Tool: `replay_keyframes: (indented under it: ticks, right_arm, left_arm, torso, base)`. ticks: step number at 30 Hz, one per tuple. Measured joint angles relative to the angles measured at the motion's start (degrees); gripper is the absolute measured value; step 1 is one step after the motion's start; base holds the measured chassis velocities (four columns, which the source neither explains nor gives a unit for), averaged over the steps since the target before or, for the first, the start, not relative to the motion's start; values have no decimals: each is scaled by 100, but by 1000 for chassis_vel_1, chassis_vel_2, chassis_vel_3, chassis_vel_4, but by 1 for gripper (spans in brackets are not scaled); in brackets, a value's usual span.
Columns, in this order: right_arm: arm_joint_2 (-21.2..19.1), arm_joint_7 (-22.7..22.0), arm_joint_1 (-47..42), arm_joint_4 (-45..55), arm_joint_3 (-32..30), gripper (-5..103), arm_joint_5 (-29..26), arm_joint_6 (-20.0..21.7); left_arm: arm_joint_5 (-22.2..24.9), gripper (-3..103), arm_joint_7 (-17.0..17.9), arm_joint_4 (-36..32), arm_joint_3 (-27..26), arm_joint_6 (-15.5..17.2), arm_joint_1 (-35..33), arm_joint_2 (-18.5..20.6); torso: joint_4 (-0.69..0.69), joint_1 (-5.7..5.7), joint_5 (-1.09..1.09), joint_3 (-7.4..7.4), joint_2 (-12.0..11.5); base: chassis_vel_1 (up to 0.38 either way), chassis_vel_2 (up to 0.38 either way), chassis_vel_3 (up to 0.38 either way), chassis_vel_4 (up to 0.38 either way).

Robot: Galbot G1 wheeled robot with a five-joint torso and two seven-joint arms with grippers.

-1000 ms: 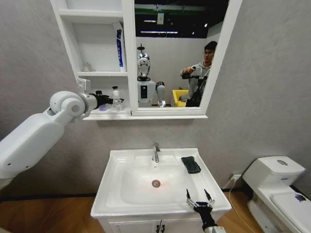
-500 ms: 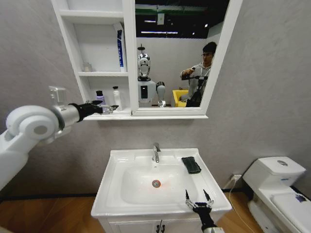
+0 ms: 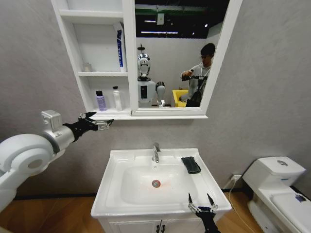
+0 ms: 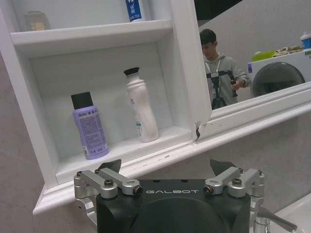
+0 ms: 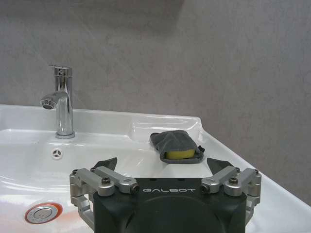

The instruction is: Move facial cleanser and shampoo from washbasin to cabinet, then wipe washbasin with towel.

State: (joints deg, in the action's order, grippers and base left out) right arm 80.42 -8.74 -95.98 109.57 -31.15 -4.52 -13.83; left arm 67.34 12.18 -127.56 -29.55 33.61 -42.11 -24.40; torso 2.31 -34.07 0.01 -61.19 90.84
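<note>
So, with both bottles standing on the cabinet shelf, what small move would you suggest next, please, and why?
Probably the right gripper should reach toward the towel. The purple bottle and white bottle stand on the lowest shelf of the cabinet, and the left gripper hangs open and empty below it. The towel lies folded on the washbasin rim beside the tap, and the right gripper's fingers are open nearby.

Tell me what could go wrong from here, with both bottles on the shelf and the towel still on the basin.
The left gripper, open, sits just below the cabinet ledge; a careless swing might clip it and rock the purple bottle or white bottle. The towel lies near the washbasin edge, so the right gripper might push it off.
</note>
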Motion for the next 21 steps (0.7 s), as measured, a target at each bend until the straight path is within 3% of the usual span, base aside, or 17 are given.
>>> replay_keyframes:
  ticks: [4,5,8,9,12,13,15,16,18,19,21]
  right_arm:
    - [-44,-1,-67,-67,-5,100,-8,-74]
    - [-44,-1,-67,-67,-5,100,-8,-74]
    - [-52,-1,-71,-103,2,100,-13,-101]
    - [-52,-1,-71,-103,2,100,-13,-101]
    - [-55,0,-71,-145,36,100,-18,-118]
    - [-55,0,-71,-145,36,100,-18,-118]
    - [-62,0,-52,-189,70,100,-13,-122]
    - [-62,0,-52,-189,70,100,-13,-122]
    - [-61,-6,-26,-202,111,100,-12,-122]
    - [-61,-6,-26,-202,111,100,-12,-122]
    - [-55,-20,-14,-206,141,100,-14,-123]
  left_arm:
    - [-615,100,-95,-336,-1105,-77,-1618,-568]
    - [-615,100,-95,-336,-1105,-77,-1618,-568]
    - [-1262,100,-294,-500,-1855,-260,-2697,-1166]
    - [-1262,100,-294,-500,-1855,-260,-2697,-1166]
    - [-2282,100,-773,-571,-2505,-706,-3952,-2166]
    - [-2282,100,-773,-571,-2505,-706,-3952,-2166]
    - [-2916,100,-973,-593,-2661,-1082,-4441,-2979]
    - [-2916,100,-973,-593,-2661,-1082,-4441,-2979]
    - [-3597,100,-1078,-537,-2617,-1422,-4680,-3548]
    - [-3597,100,-1078,-537,-2617,-1422,-4680,-3548]
    - [-4178,100,-1131,-462,-2451,-1737,-4851,-3982]
  torso:
    - [-1,0,-1,0,0]
    - [-1,0,-1,0,0]
    - [-1,0,0,0,0]
    - [-1,0,0,0,0]
    - [-5,0,-1,0,0]
    - [-5,0,-1,0,0]
    - [-4,1,-1,1,0]
    - [-4,1,-1,1,0]
    - [-1,1,0,1,0]
    - [-1,1,0,1,0]
    - [-1,0,1,0,0]
  base:
    - [0,0,0,0]
    - [0,0,0,0]
    - [0,0,0,0]
    - [0,0,0,0]
    - [0,0,0,0]
    - [0,0,0,0]
    - [0,0,0,0]
    - [0,0,0,0]
    - [0,0,0,0]
    - [0,0,0,0]
    - [0,0,0,0]
